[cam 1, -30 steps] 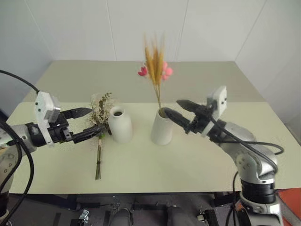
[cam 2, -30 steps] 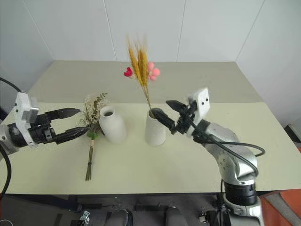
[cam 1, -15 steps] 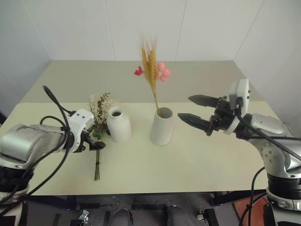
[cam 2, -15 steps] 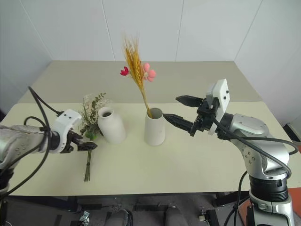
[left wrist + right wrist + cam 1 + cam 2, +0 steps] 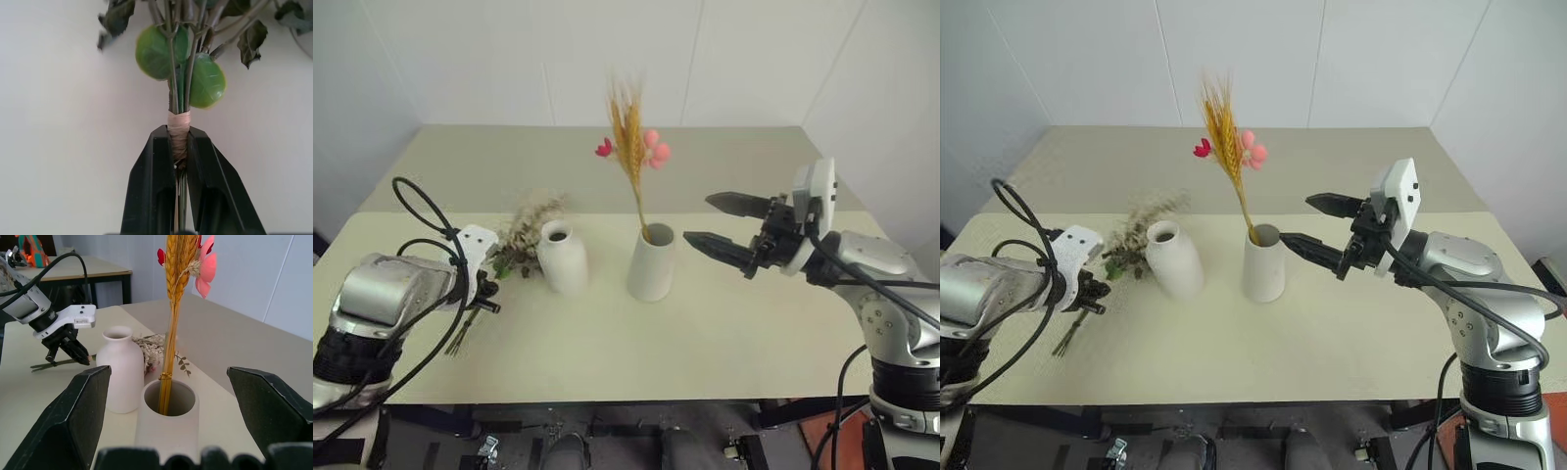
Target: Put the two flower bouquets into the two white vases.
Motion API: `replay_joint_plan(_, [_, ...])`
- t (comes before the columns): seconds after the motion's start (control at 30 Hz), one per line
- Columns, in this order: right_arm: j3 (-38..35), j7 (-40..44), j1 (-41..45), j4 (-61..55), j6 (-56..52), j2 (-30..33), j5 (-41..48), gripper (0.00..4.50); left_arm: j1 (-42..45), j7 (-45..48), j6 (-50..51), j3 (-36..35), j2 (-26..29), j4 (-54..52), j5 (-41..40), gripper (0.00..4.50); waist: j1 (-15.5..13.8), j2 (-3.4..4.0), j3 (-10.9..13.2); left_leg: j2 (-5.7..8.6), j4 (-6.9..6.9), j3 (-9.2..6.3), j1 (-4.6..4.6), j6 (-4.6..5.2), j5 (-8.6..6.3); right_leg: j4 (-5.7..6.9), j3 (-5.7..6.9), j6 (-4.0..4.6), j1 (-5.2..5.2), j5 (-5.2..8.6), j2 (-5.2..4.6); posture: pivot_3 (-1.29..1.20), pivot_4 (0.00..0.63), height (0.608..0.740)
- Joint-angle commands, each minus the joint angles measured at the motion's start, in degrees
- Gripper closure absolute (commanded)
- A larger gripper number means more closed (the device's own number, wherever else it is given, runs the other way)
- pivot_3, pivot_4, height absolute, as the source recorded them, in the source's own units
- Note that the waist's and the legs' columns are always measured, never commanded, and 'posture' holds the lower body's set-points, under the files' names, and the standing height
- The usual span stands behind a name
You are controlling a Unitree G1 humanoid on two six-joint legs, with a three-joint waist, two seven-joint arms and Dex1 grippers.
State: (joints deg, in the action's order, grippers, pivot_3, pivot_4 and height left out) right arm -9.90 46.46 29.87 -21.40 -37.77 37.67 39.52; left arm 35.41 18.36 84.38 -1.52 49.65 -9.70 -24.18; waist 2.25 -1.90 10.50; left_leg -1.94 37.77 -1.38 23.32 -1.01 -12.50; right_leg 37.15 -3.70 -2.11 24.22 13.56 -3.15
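Note:
My left gripper (image 5: 178,155) is shut on the taped stems of the bushy bouquet (image 5: 526,227). The bouquet lies slanted, its cream blooms and green leaves beside the bottle-shaped white vase (image 5: 563,260) and its stem ends (image 5: 462,336) out to the left, low over the table. In the wide-mouthed white vase (image 5: 651,264) the wheat bouquet (image 5: 630,147) with pink-red balls stands upright. My right gripper (image 5: 697,219) is open, held level just right of that vase and apart from it, nothing between its fingers.
Both vases stand near the middle of the pale table (image 5: 724,333), a hand's width apart. White walls close in behind and to the right. In the right wrist view a second table (image 5: 93,269) stands in the background.
My left gripper has shut on the bushy bouquet's stems and swung it: the stem ends went left, the blooms tipped toward the bottle vase. The right gripper drew back from the wide vase earlier, then held still.

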Motion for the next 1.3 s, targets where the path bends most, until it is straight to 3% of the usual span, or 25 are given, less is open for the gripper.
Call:
replay_joint_plan(0.03, [-1.2, -0.5, 0.5, -1.4, 0.7, 0.7, 0.7, 0.0, 2.5, -5.2, -10.2, -10.8, -3.8, 0.7, 3.8, 4.39, -0.1, -0.01, 0.0, 0.0, 0.0, 0.0, 0.01, 0.0, 0.0, -0.01, 0.01, 0.0, 0.0, 0.0, -0.01, 0.0, 0.15, 0.74])
replay_joint_plan(0.17, [-0.9, -0.7, 0.9, -1.1, 0.7, 0.8, 0.6, 0.0, 4.2, -2.1, -34.8, -21.9, -13.2, -2.8, -0.5, 4.39, -0.8, -0.03, 0.0, 0.05, 0.02, 0.0, 0.09, -0.01, 0.0, -0.04, 0.04, 0.01, 0.02, -0.04, -0.12, 0.0, 0.15, 0.74])
replay_joint_plan(0.3, [-0.9, -1.3, 0.9, -1.2, 0.9, 0.6, 0.3, 0.0, 9.3, 2.3, -36.9, -28.4, -18.7, -3.1, -11.6, 4.39, -1.4, -0.04, 0.0, 0.11, 0.07, 0.01, 0.14, -0.01, 0.0, -0.06, 0.04, -0.02, 0.02, -0.08, -0.18, 0.0, 0.15, 0.74])
replay_joint_plan(0.4, [-1.0, -2.2, 0.8, -1.4, 0.7, 0.4, 0.4, 0.0, 12.2, 6.2, -36.8, -27.5, -18.5, -0.8, -16.1, 4.39, -1.3, -0.03, 0.0, 0.12, 0.07, 0.01, 0.07, -0.01, 0.0, -0.04, 0.04, -0.03, -0.03, -0.07, -0.17, 0.0, 0.15, 0.74])
replay_joint_plan(0.57, [-1.6, -3.4, -0.3, -2.9, 0.5, 0.3, 1.0, 0.0, 14.8, 10.4, -39.8, -22.3, -19.7, 3.0, -16.8, 4.39, -1.3, -0.04, 0.0, 0.12, 0.07, 0.01, 0.02, -0.01, 0.0, -0.04, 0.03, -0.05, -0.09, -0.08, -0.15, 0.0, 0.15, 0.74])
replay_joint_plan(1.03, [-3.6, -7.7, -4.3, -6.8, 0.2, 0.4, 3.0, 0.0, 10.6, 16.1, -43.8, -13.7, -20.4, 3.8, -14.9, 4.39, -1.0, -0.04, 0.0, 0.1, 0.08, 0.01, 0.03, -0.01, 0.01, -0.03, 0.01, -0.05, -0.06, -0.08, -0.12, 0.0, 0.15, 0.74])
replay_joint_plan(1.3, [-3.7, -9.2, -5.5, -7.7, 0.1, 0.3, 3.6, 0.0, 8.6, 15.8, -44.3, -13.1, -19.7, 2.6, -15.0, 4.39, -1.1, -0.04, 0.0, 0.11, 0.08, 0.0, 0.02, -0.01, 0.01, -0.03, 0.01, -0.05, -0.08, -0.07, -0.12, 0.0, 0.15, 0.74])
